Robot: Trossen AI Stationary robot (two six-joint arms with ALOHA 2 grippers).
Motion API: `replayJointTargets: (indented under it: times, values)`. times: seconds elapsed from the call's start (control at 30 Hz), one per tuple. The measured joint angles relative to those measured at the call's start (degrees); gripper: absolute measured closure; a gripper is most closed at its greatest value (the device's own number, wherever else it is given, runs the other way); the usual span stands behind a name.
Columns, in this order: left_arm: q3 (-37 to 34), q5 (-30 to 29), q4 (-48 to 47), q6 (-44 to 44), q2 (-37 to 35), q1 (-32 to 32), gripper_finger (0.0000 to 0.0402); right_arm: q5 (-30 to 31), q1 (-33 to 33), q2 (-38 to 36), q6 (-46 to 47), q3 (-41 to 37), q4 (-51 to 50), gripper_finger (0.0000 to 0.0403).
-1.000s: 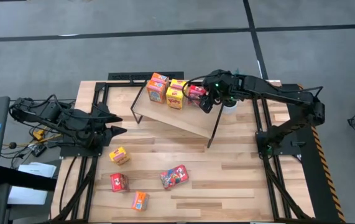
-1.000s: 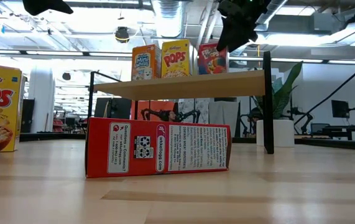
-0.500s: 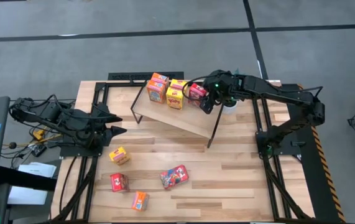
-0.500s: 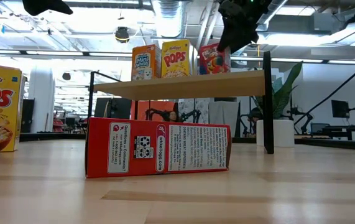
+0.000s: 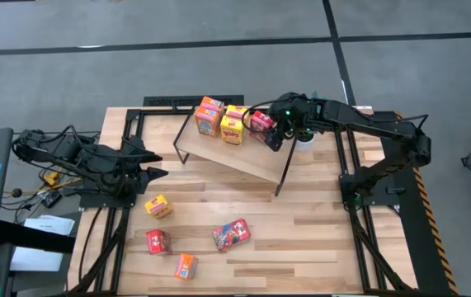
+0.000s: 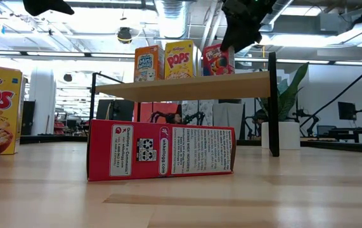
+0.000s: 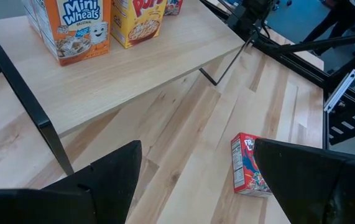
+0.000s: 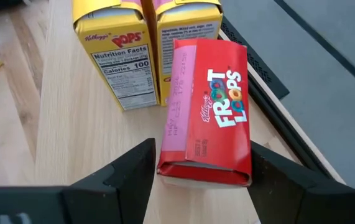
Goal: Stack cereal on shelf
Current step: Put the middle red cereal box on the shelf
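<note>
- Right gripper [image 5: 275,136] is hovering over the shelf [image 5: 243,153], fingers spread to either side of a red Froot Loops box [image 8: 207,115] and not squeezing it.
- That box is standing on the shelf beside a yellow Pops box [image 8: 120,56].
- Left gripper [image 5: 154,165], fingers parted, is waiting beside the shelf; four cereal boxes [image 5: 231,234] are lying on the table [image 5: 301,247].

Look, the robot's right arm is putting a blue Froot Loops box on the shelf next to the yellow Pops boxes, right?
Almost. The Froot Loops box is red, not blue, as the right wrist view shows. The rest holds: the right gripper has its fingers on either side of it on the shelf, beside the yellow Pops boxes.
</note>
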Motion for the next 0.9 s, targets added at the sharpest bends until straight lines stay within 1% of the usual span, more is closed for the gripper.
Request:
replayJointTargets:
  times: [0.13,0.2,0.3,0.5,0.6,0.67,0.73,0.8,0.9]
  values:
    - [0.0,0.0,0.0,0.0,0.0,0.0,0.0101,0.0,0.5,-0.7,-0.9,1.1,-0.6,0.0146]
    - [0.0,0.0,-0.1,0.0,0.0,0.0,0.0101,0.0,0.4,-1.1,-1.9,1.8,-2.6,0.0142]
    - [0.0,0.0,-0.1,0.0,0.0,0.0,0.0101,0.0,0.5,-1.4,-2.7,3.5,-3.6,0.0126]
    - [0.0,0.0,-0.1,0.0,0.0,0.0,0.0101,0.1,0.3,-1.3,-2.4,7.5,-10.0,0.0080]
    - [0.0,0.0,-0.1,0.0,0.0,0.0,0.0101,0.4,1.2,-1.3,-2.3,9.6,-13.7,0.0074]
    - [0.0,0.0,-0.1,0.0,0.0,0.0,0.0101,2.2,2.1,-1.6,-2.3,10.2,-15.1,0.0085]
    - [0.0,0.0,-0.1,0.0,0.0,0.0,0.0101,4.0,3.1,-2.4,-2.8,10.2,-16.6,0.0110]
    - [0.0,-0.1,-0.3,0.0,0.0,0.0,0.0101,4.6,4.1,-2.9,-2.8,10.2,-16.7,0.0149]
    - [0.0,-0.4,-0.4,0.0,0.0,0.0,0.0101,4.6,4.2,-3.2,-2.8,10.2,-17.4,0.0230]
